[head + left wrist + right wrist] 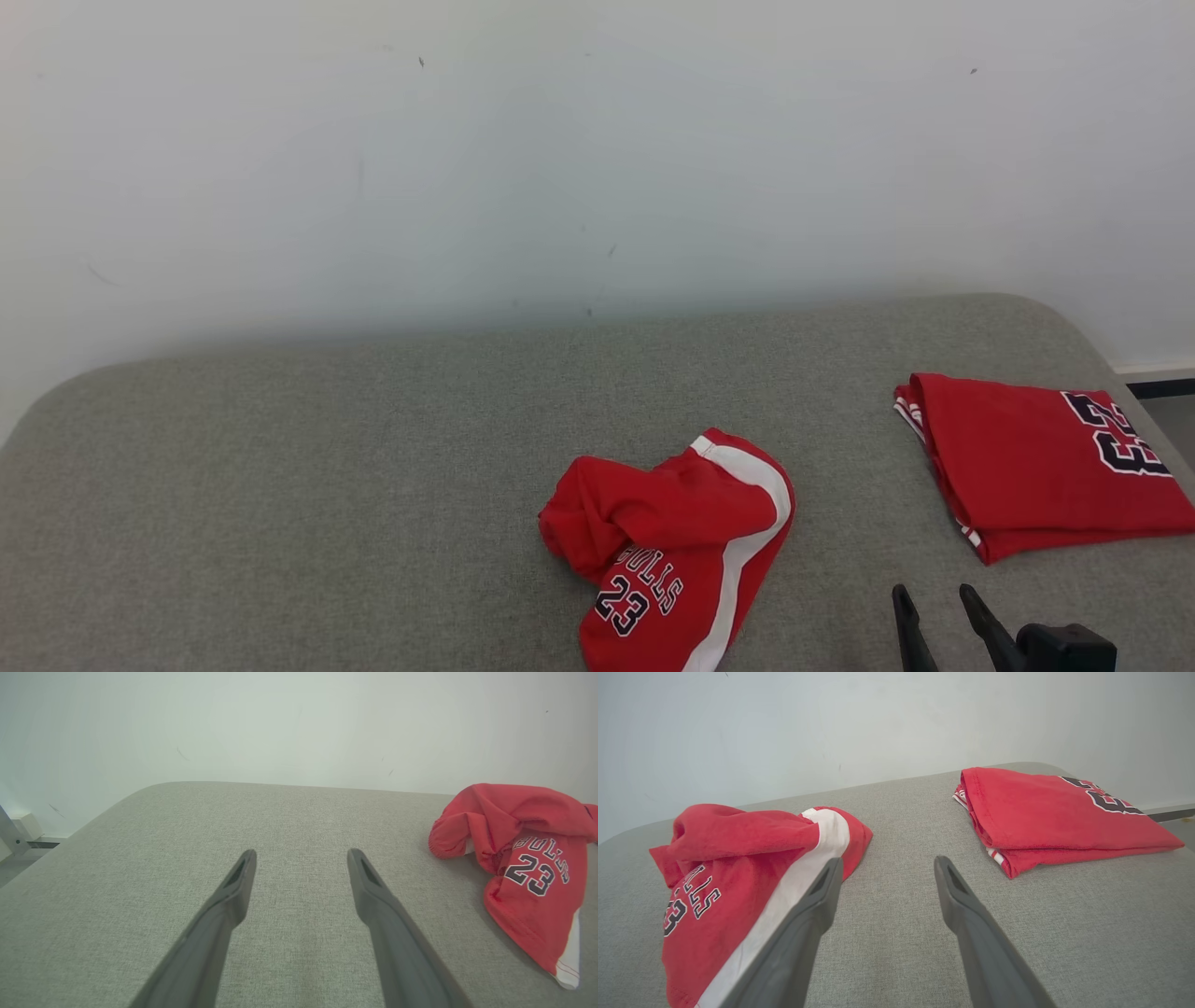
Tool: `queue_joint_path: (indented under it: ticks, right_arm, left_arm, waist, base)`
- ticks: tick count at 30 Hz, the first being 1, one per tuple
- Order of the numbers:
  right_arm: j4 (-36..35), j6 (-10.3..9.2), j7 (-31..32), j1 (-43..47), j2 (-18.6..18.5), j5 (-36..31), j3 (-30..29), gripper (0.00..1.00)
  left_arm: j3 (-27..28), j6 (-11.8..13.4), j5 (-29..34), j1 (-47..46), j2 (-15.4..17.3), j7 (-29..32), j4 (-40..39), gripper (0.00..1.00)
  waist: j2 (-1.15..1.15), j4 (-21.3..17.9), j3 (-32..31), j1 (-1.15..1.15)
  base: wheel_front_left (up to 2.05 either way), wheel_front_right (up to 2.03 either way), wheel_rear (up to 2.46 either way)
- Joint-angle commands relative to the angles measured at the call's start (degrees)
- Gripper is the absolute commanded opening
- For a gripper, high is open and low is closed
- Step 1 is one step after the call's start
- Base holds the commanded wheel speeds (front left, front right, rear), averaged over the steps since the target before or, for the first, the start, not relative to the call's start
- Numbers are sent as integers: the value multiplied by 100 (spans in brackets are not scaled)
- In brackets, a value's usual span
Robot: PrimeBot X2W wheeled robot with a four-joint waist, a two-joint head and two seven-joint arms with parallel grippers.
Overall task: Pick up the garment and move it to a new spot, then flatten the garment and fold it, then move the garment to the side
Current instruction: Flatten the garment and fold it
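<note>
Right end effector and left end effector spread, empty; I risk snagging folded jersey instead of crumpled garment.

Left gripper: two long dark grey fingers at bottom centre of the left wrist view, matte, tapering to blunt tips, each with a smooth inner face near the tip. Right gripper: same build and colour at bottom centre of the right wrist view. At the lower right of the head view its fingers look thin and black, joined to a boxy black housing.
</note>
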Motion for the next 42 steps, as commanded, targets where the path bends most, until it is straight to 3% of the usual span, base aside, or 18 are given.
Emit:
queue_joint_path:
  ticks: [1,12,15,22,29,36,42]
  right_arm:
    - [-15,-11,11,48,13,20,20,100]
    - [-73,-11,38,14,29,70,97,100]
    - [-104,-11,70,-46,27,70,163,100]
    - [-207,-11,120,-154,-22,45,254,100]
    - [-271,-11,111,-257,-22,38,286,100]
    - [-237,-11,37,-353,3,66,299,100]
    - [-183,-11,-30,-418,29,103,349,100]
  left_arm:
    - [-13,24,-36,93,23,23,-44,100]
    - [-80,127,1,118,47,147,-194,100]
    - [-132,213,-72,94,-1,517,-228,100]
    - [-170,238,-398,-630,-39,1573,-400,100]
    - [-302,-69,-756,-1899,61,2601,97,100]
    - [-430,-274,-982,-2758,52,3144,725,100]
    - [-426,-157,-1172,-3024,-45,3520,1084,100]
  waist:
    - [0,-9,5,0]
    - [0,-59,62,0]
    - [0,-220,112,0]
    - [0,-817,366,0]
    - [0,-1460,794,0]
    - [0,-2060,1091,0]
    - [0,-2351,1203,0]
  base:
    - [0,0,0]
    - [0,0,0]
    - [0,0,0]
    - [0,0,0]
    - [0,0,0]
    - [0,0,0]
    - [0,0,0]
